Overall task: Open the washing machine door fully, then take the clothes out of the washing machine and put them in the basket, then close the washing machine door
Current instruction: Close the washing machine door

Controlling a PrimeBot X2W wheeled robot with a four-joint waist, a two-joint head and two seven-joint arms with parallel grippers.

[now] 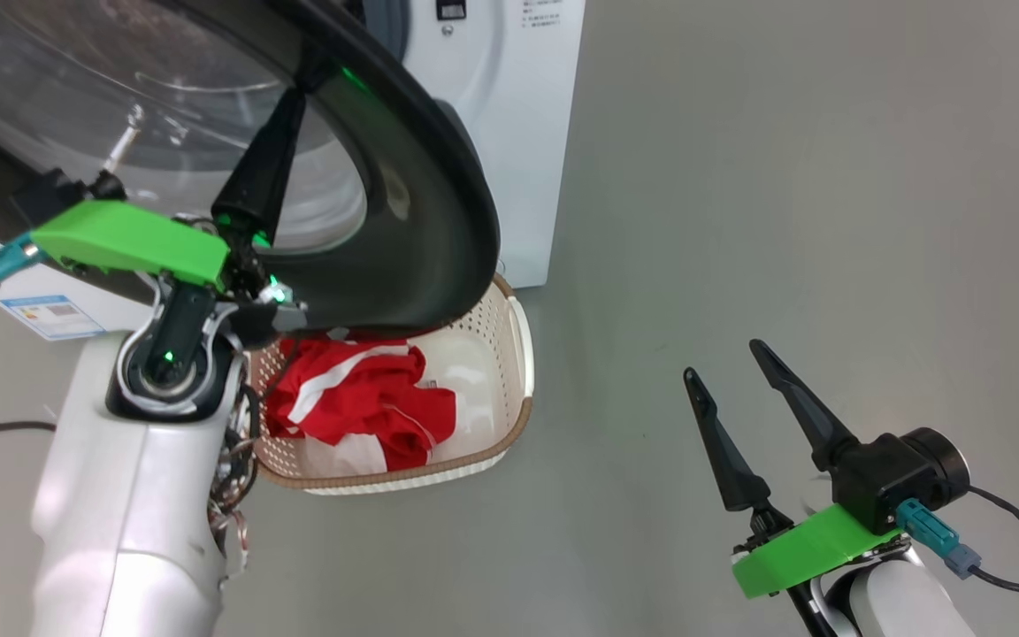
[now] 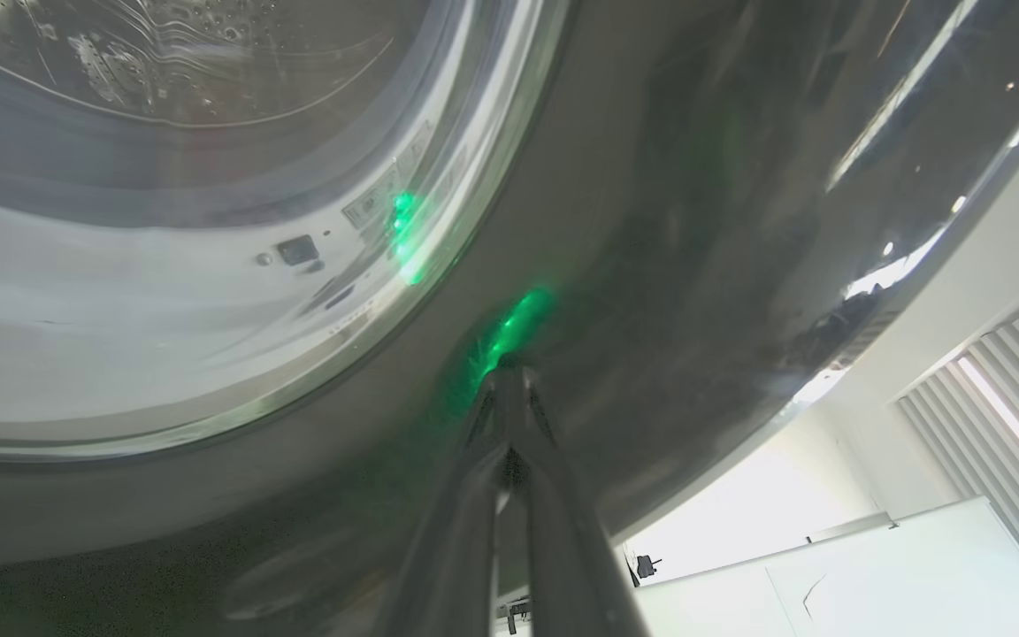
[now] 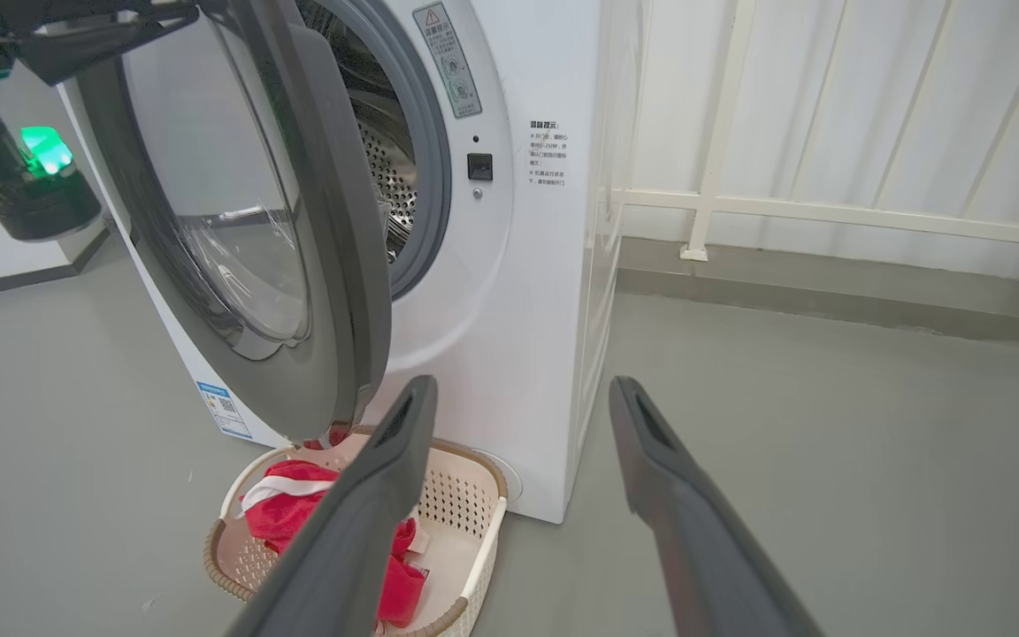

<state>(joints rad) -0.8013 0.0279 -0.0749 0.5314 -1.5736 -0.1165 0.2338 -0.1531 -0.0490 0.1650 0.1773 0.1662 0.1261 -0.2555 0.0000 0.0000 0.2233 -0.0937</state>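
The right pincer (image 3: 520, 389) rises from the bottom edge with its two dark fingers spread wide and nothing between them, pointing at the white washing machine (image 3: 545, 310). The machine's round black door (image 3: 341, 265) stands partly swung out, its glass window bulging toward the steel drum (image 3: 390, 190), and by the door's upper left the left arm (image 3: 32, 177) shows a green light. On the grey floor (image 3: 828, 460), just in front of the machine and under the door's lower edge, sits the cream basket (image 3: 465, 509) holding red and white clothes (image 3: 284, 522), partly hidden by one finger.
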